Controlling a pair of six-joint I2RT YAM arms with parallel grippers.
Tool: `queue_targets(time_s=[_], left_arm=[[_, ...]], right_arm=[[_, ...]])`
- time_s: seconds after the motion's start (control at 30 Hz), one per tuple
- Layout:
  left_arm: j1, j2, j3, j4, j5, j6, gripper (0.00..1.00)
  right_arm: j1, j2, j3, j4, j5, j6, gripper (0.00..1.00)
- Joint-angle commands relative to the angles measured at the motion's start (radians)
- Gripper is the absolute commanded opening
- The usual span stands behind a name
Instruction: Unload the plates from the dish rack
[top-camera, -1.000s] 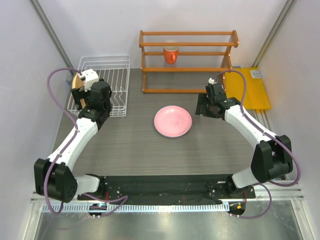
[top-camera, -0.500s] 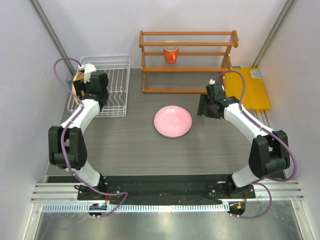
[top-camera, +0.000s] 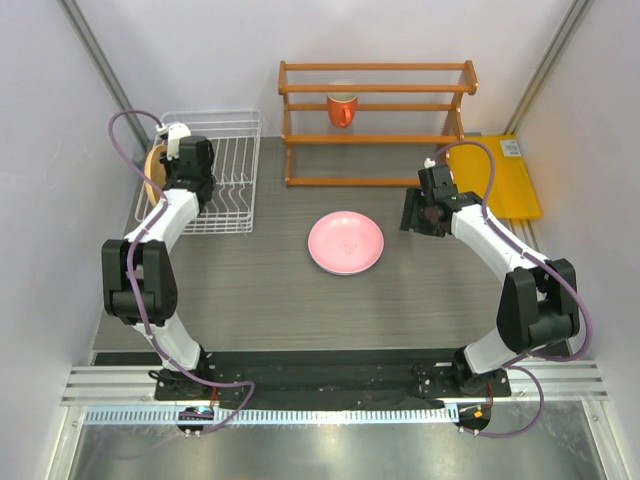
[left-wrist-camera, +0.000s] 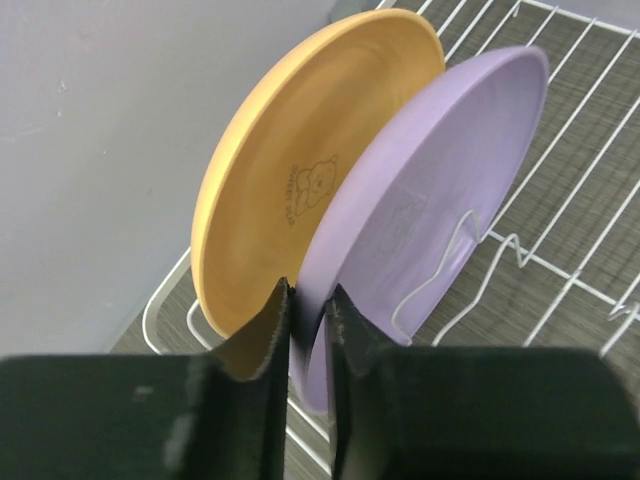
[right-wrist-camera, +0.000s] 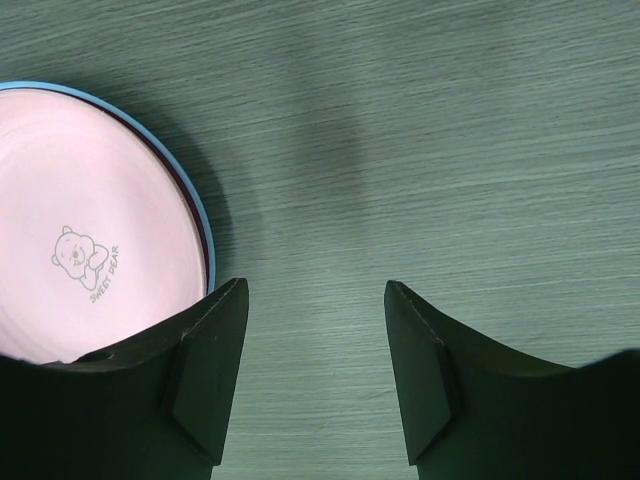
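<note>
In the left wrist view the lilac plate and the orange-yellow plate stand on edge side by side in the white wire dish rack. My left gripper is shut on the lilac plate's near rim, one finger between the two plates. From above, that gripper is at the left end of the dish rack. The pink plate lies flat mid-table, and a light blue rim shows under it. My right gripper hangs open over bare table just right of the pink plate.
An orange wooden shelf holding an orange mug stands at the back. A yellow board lies at the right edge. The left wall runs close beside the rack.
My left arm reached further back along the rack's left end and its jaws closed onto the lilac plate's rim. The right gripper shifted only slightly.
</note>
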Motion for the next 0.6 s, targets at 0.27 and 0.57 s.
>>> queue_targets(time_s=[0.27, 0.57], left_arm=[[0.001, -0.057, 0.061, -0.024, -0.027, -0.003, 0.0], [-0.058, -0.114, 0.062, 0.054, -0.203, 0.153, 0.0]], right_arm=[[-0.009, -0.02, -0.004, 0.023, -0.015, -0.013, 0.62], [-0.009, -0.037, -0.018, 0.023, -0.012, -0.01, 0.62]])
